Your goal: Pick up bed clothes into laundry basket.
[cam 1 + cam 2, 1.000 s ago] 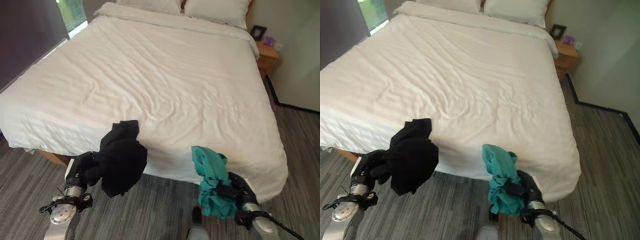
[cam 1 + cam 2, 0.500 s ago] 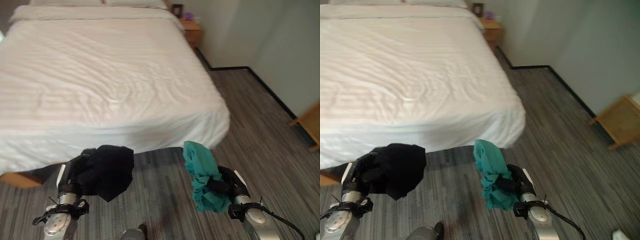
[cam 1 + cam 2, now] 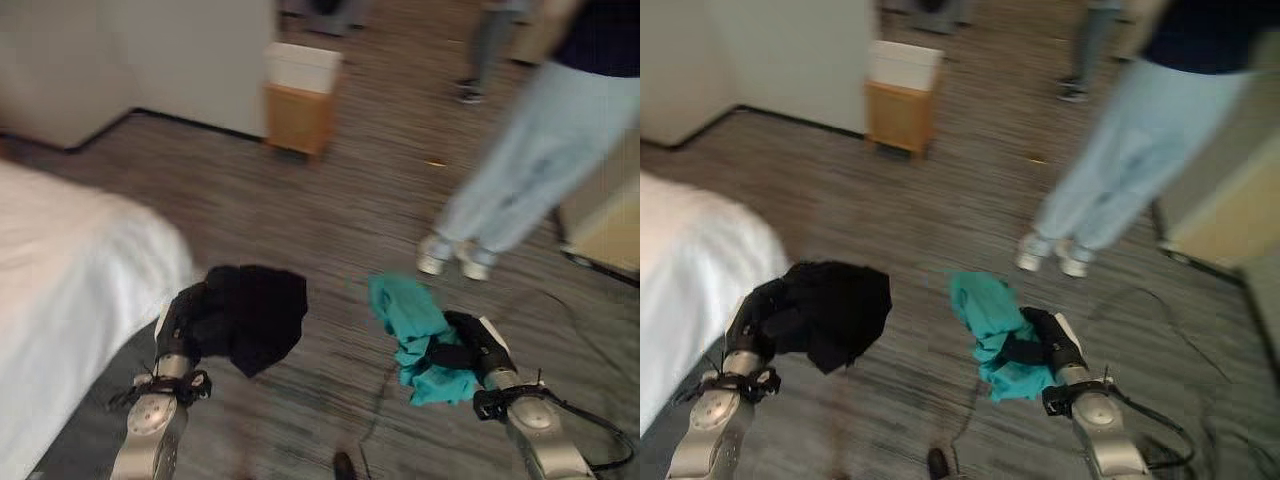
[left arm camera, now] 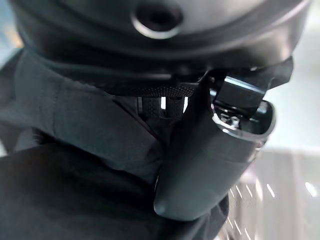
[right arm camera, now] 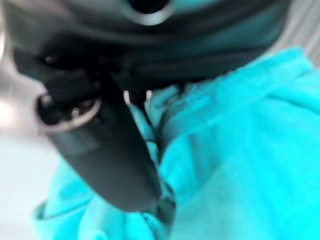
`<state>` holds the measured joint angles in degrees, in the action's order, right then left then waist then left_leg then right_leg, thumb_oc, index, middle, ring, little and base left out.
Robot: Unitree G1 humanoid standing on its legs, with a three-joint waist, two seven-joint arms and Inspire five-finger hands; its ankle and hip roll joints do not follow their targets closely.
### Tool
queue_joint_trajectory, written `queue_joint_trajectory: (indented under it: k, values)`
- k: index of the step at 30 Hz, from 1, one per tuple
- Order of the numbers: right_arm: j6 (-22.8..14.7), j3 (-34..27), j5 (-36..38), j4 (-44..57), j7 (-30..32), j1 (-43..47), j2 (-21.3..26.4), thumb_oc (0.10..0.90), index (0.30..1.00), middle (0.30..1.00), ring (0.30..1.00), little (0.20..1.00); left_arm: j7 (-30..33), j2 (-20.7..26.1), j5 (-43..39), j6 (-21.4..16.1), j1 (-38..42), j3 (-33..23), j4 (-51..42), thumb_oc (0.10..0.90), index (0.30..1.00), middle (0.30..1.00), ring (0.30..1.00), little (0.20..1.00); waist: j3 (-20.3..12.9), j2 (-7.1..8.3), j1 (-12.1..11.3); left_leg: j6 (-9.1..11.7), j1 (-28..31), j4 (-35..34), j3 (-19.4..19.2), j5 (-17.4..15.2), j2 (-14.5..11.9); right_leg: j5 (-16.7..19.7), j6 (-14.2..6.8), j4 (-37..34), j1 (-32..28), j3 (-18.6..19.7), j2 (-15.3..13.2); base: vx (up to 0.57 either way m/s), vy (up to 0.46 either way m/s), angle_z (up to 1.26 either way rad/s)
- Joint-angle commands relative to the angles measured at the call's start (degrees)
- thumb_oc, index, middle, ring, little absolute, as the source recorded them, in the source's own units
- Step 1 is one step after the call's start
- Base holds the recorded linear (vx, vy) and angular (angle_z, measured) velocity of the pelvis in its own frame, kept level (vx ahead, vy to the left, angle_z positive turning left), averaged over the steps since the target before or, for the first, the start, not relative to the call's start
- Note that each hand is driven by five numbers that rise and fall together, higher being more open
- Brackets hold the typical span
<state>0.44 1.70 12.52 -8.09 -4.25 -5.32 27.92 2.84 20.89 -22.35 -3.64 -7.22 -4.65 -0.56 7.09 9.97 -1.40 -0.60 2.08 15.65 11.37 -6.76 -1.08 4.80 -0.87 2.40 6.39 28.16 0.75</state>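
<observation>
Left eye view: both hands loaded, white basket in sight. Left hand [image 3: 183, 318] at 8 o'clock, fingers curled into a crumpled black cloth garment [image 3: 255, 312] that bunches up and hangs toward 3 o'clock of the hand. Left wrist view confirms: thumb [image 4: 200, 165] pressed into the dark fabric. Right hand [image 3: 472, 346] at 4 o'clock, fingers wrapped round a bunched teal cloth garment [image 3: 412, 318]; the wad stands up past the fingers toward 11 o'clock and droops below the palm. Right wrist view: thumb [image 5: 107, 160] clamped on teal cloth.

White-sheeted bed corner [image 3: 70, 290] at 9 o'clock. Small wooden stand with a white basket on top [image 3: 300, 100] at 12 o'clock against the wall; person in light trousers and white shoes [image 3: 520, 170] at 2 o'clock on the grey striped carpet.

Judgement: carry phase. Both loads hang from the hands, off the floor, so either hand can drop first; which is nearer depends on the approach to the basket.
</observation>
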Motion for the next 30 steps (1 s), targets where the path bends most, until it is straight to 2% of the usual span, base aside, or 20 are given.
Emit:
queue_joint_trajectory:
  k: [1, 2, 3, 5, 6, 7, 8, 9, 10, 13, 14, 15, 16, 18, 23, 24, 30]
  values:
    - [-6.5, -0.3, 1.6, 6.9, -1.1, 2.7, 1.4, 0.4, 0.3, 0.3, 0.3, 0.3, 0.0, 1.8, 0.7, -7.7, 4.2, 0.1, -5.7, 0.4, 0.3, 0.3, 0.3, 0.3, -4.2, -4.99, 0.6, 1.1, -3.0, -9.9, 1.1, 3.2, 3.6, -1.0, -5.6, -2.5, -5.4, -6.3, 1.2, -0.02, 0.022, -2.41]
    - [-6.5, -1.4, 1.4, 7.1, -1.1, 1.9, 1.1, 0.4, 0.3, 0.3, 0.3, 0.3, 0.0, 2.0, 0.7, -7.7, 5.1, 0.7, -5.2, 0.4, 0.3, 0.3, 0.3, 0.3, -4.4, -5.8, 2.5, 0.3, -1.3, -12.0, -0.9, 2.1, 3.2, -0.9, -6.3, -3.0, -5.3, -5.5, 1.7, -0.08, 0.114, -1.77]
    - [-6.8, -2.5, -0.4, 7.0, -0.1, 0.9, 0.6, 0.4, 0.3, 0.3, 0.3, 0.3, 0.6, 2.5, 1.6, -8.1, 6.9, 2.2, -4.6, 0.4, 0.3, 0.3, 0.3, 0.3, -4.3, -6.96, 3.2, -1.0, 0.0, -14.8, -1.4, 3.0, 3.7, 0.2, -7.3, -0.8, -2.5, -4.1, 2.4, -0.14, 0.136, -1.61]
    - [-6.5, -5.5, 0.0, 8.0, 0.0, -2.1, -0.4, 0.4, 0.3, 0.3, 0.3, 0.3, -0.1, 2.9, 1.1, -8.0, 7.1, 2.6, -3.9, 0.4, 0.3, 0.3, 0.3, 0.3, -4.1, -7.6, 4.7, -1.0, 0.7, -17.7, -4.1, 4.6, 3.2, 0.0, -7.7, 2.1, -0.5, -5.3, 2.6, -0.15, 0.075, -1.14]
    - [-7.0, -6.3, 0.6, 8.1, 0.5, -2.8, -1.3, 0.4, 0.3, 0.3, 0.3, 0.3, 0.0, 3.3, 1.5, -7.9, 7.1, 2.8, -3.5, 0.4, 0.3, 0.3, 0.3, 0.3, -3.3, -8.17, 5.1, -1.2, 1.1, -18.2, -4.5, 5.1, 2.8, -1.0, -7.9, 5.3, 0.9, -8.4, 2.2, -0.19, 0.003, -1.1]
    - [-7.5, -6.8, 1.5, 7.4, 0.8, -2.9, -2.4, 0.4, 0.3, 0.3, 0.3, 0.3, 0.1, 3.7, 2.3, -7.8, 6.5, 2.4, -3.6, 0.4, 0.3, 0.3, 0.3, 0.3, -2.4, -9.03, 4.4, -1.1, 0.9, -18.3, -6.0, 6.0, 2.0, -2.5, -7.2, 7.9, 1.8, -15.6, 0.5, -0.24, -0.002, -0.69]
    - [-7.5, -6.8, 1.8, 6.8, 0.9, -2.7, -3.1, 0.4, 0.3, 0.3, 0.3, 0.3, 0.1, 3.8, 2.7, -7.5, 6.2, 2.1, -3.5, 0.4, 0.3, 0.3, 0.3, 0.3, -2.1, -9.8, 4.5, -1.0, 0.7, -18.2, -6.6, 6.5, 1.5, -4.0, -6.1, 10.1, 1.5, -20.6, -1.2, -0.2, 0.0, -0.66]
    - [-7.5, -6.7, 1.7, 6.7, 1.0, -2.5, -3.6, 0.4, 0.3, 0.3, 0.3, 0.3, 0.0, 3.6, 2.7, -7.2, 5.5, 1.6, -3.4, 0.4, 0.3, 0.3, 0.3, 0.3, -2.5, -9.96, 4.8, -1.0, 0.8, -18.5, -6.4, 6.4, 1.6, -3.9, -5.8, 11.0, 1.3, -22.1, -2.1, -0.1, -0.004, -0.66]
    - [-7.7, -7.0, 1.8, 6.7, 1.0, -2.8, -3.9, 0.4, 0.3, 0.3, 0.3, 0.3, -0.1, 3.1, 2.1, -7.0, 4.9, 1.4, -2.9, 0.4, 0.3, 0.3, 0.3, 0.3, -2.9, -9.82, 5.3, -1.0, 0.8, -18.7, -6.0, 6.6, 2.0, -3.9, -5.5, 10.4, 0.9, -21.9, -2.1, -0.04, -0.038, -0.44]
    - [-8.2, -7.5, 1.5, 6.2, 2.0, -2.3, -4.2, 0.4, 0.3, 0.3, 0.3, 0.3, -0.3, 0.8, 1.9, -6.5, 1.8, 0.9, -1.5, 0.4, 0.3, 0.3, 0.3, 0.3, -4.7, -9.42, 4.1, -1.0, 0.4, -18.1, -6.4, 5.9, 3.0, -4.6, -4.7, 1.4, -2.3, -24.5, -3.7, -0.03, -0.048, 0.02]
    - [-8.6, -7.4, 2.1, 5.4, 2.8, -1.9, -4.5, 0.4, 0.3, 0.3, 0.3, 0.3, 0.0, 0.3, 2.2, -6.4, 0.9, 0.8, -0.4, 0.4, 0.3, 0.3, 0.3, 0.3, -5.0, -9.31, 4.0, -1.0, 0.1, -17.8, -6.6, 5.8, 3.2, -4.0, -4.6, -0.7, -3.2, -22.6, -3.0, -0.01, -0.07, 0.04]
    - [-8.7, -7.4, 2.1, 5.3, 2.8, -1.9, -4.5, 0.4, 0.3, 0.3, 0.3, 0.3, 0.1, 0.3, 2.2, -6.4, 0.8, 0.9, -0.4, 0.4, 0.3, 0.3, 0.3, 0.3, -5.1, -9.34, 3.8, -1.0, 0.1, -17.7, -6.8, 5.7, 3.2, -3.8, -4.6, -1.0, -3.4, -22.4, -2.9, -0.04, -0.079, 0.05]
    - [-9.0, -6.9, 7.1, 5.6, 1.5, -1.7, -5.7, 0.4, 0.3, 0.3, 0.3, 0.3, 0.9, -1.7, 0.8, -6.3, -1.5, 0.0, 0.5, 0.4, 0.3, 0.3, 0.3, 0.3, -5.5, -8.82, 2.6, -0.8, -0.2, -17.8, -7.2, 6.3, 3.1, -3.2, -4.2, -2.2, -4.0, -23.0, -2.8, 0.01, -0.065, 0.02]
    - [-9.4, -6.9, 8.2, 5.2, 0.8, -2.1, -5.8, 0.4, 0.3, 0.3, 0.3, 0.3, 0.6, -3.0, 0.4, -6.1, -3.1, -0.3, 1.1, 0.4, 0.3, 0.3, 0.3, 0.3, -5.8, -8.5, 1.9, -0.8, 0.8, -18.2, -7.4, 5.7, 2.9, -3.6, -4.1, -2.9, -5.6, -23.3, -2.5, 0.04, -0.077, -0.04]
    - [-9.6, -6.4, 12.4, 5.2, 0.2, -2.8, -7.4, 0.4, 0.3, 0.3, 0.3, 0.3, 1.1, -2.1, 0.8, -5.8, -2.8, -0.4, 1.1, 0.4, 0.3, 0.3, 0.3, 0.3, -5.7, -8.02, 1.6, -0.6, 0.5, -17.9, -5.2, 6.5, 2.9, -3.3, -3.3, -3.4, -6.5, -24.4, -2.2, -0.02, -0.053, 0.16]
    - [-8.0, -4.7, 18.9, -8.5, 1.9, -3.5, -10.1, 0.4, 0.3, 0.3, 0.3, 0.3, 0.0, 4.6, 10.6, -4.0, 2.1, 3.2, 15.4, 0.4, 0.3, 0.3, 0.3, 0.3, -3.0, -10.11, 2.0, 2.5, -0.4, -20.3, -8.9, 12.1, 0.4, -6.1, -3.2, -2.7, -10.1, -32.7, -4.0, 0.04, -0.02, 0.21]
    - [-8.0, -4.3, 19.3, -9.5, 2.6, -1.4, -10.8, 0.4, 0.3, 0.3, 0.3, 0.3, 0.0, 2.6, 7.1, -4.1, 3.6, 4.9, 14.5, 0.4, 0.3, 0.3, 0.3, 0.3, -4.1, -9.56, 1.2, 1.8, 0.8, -20.6, -9.0, 11.1, 0.8, -5.7, -3.9, -3.8, -11.1, -32.8, -4.5, 0.06, 0.005, 0.04]
